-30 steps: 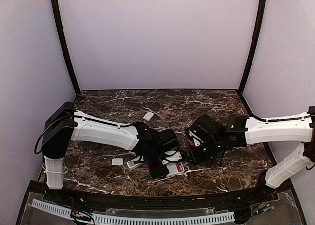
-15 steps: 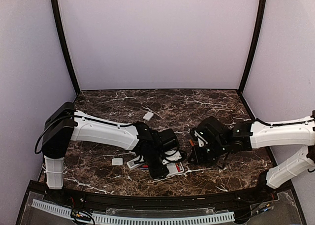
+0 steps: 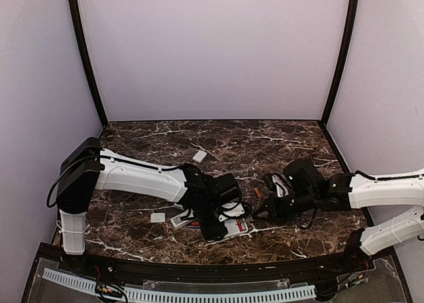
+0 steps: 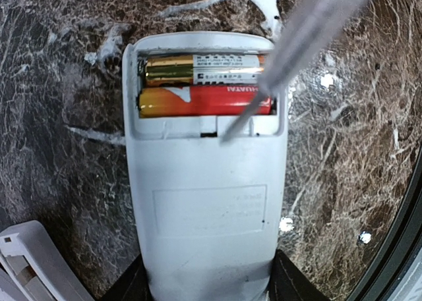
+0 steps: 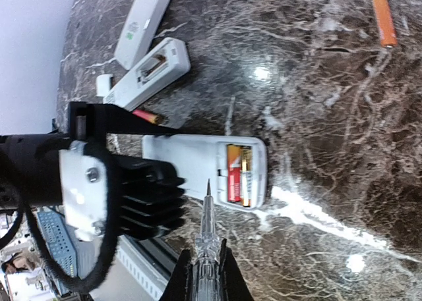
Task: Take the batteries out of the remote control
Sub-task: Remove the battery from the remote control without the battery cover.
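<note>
While the left gripper (image 4: 208, 286) clamps the white remote (image 4: 208, 209) by its sides, two batteries (image 4: 204, 85) lie in its open compartment. The right gripper (image 5: 205, 279), pressed together on a clear pointed tool (image 5: 207, 225), lays the shaft across their end. The right wrist view shows a loose orange battery (image 5: 382, 14) and another opened remote (image 5: 148, 70) nearby.

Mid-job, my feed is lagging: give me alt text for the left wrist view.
A pale grey remote sits back-up over the dark marble table, its open bay holding two batteries, one gold and white, one red. A blurred clear probe slants in from the upper right, its tip at the bay's lower edge.
</note>
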Robot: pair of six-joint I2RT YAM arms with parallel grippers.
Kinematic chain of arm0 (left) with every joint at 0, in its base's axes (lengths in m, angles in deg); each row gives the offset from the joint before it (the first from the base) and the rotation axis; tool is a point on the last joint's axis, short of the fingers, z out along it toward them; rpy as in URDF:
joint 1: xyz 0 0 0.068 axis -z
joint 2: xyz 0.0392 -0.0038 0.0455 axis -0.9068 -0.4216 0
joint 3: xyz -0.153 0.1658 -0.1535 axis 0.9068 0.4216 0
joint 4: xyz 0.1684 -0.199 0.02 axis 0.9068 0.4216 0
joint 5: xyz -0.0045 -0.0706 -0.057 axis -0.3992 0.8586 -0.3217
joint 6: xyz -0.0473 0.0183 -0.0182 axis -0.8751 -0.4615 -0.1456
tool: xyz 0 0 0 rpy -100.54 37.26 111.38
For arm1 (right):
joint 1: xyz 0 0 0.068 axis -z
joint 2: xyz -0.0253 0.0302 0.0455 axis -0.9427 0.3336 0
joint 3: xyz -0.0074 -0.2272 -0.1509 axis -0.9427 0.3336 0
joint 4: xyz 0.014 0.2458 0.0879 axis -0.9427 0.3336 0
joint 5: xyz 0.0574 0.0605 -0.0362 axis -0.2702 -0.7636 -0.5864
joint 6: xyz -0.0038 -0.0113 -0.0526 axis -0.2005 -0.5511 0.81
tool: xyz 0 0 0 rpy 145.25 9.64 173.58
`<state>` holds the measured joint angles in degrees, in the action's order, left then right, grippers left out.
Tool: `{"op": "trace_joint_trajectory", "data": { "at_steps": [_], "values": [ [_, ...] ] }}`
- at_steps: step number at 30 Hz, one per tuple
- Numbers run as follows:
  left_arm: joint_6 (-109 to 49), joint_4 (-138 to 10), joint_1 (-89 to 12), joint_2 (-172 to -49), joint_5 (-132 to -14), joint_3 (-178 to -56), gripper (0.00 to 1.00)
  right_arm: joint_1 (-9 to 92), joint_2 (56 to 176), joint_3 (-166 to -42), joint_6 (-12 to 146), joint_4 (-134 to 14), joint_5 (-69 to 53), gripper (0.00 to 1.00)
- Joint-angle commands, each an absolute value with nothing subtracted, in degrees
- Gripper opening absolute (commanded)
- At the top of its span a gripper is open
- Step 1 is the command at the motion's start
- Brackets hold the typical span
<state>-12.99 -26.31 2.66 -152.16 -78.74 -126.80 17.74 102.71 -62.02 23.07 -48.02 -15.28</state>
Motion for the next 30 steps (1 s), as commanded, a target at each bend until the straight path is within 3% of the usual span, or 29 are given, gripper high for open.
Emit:
{"op": "trace_joint_trajectory", "data": {
  "at_steps": [1,10,11,15,17,21,30],
  "values": [
    [-11.3,-26.4,3.0,-155.9,-80.3,-125.9,0.16,17.6,99.9,-62.3,22.9,-51.5,-19.7,0.00],
    [-10.1,-27.4,3.0,-154.4,-78.0,-125.5,0.17,17.7,92.8,-65.1,25.4,-33.2,-9.7,0.00],
    [-9.9,-27.8,3.0,-154.0,-76.7,-124.9,0.19,17.7,92.0,-65.3,25.8,-31.4,-8.2,0.00],
    [-9.2,-29.8,3.0,-151.9,-79.2,-123.0,0.60,17.6,90.4,-66.4,27.4,-27.7,-4.7,0.00],
    [-8.9,-30.5,3.0,-151.5,-82.1,-121.9,0.71,17.7,90.0,-66.5,27.9,-27.9,-4.2,0.00],
    [-8.6,-31.1,3.0,-151.4,-85.3,-120.7,0.78,17.7,89.9,-66.1,28.5,-29.2,-4.3,0.00],
    [-8.6,-31.9,0.4,-149.1,-94.4,-119.2,0.82,17.6,87.7,-65.2,29.4,-30.2,-4.6,0.00]
  ]
}}
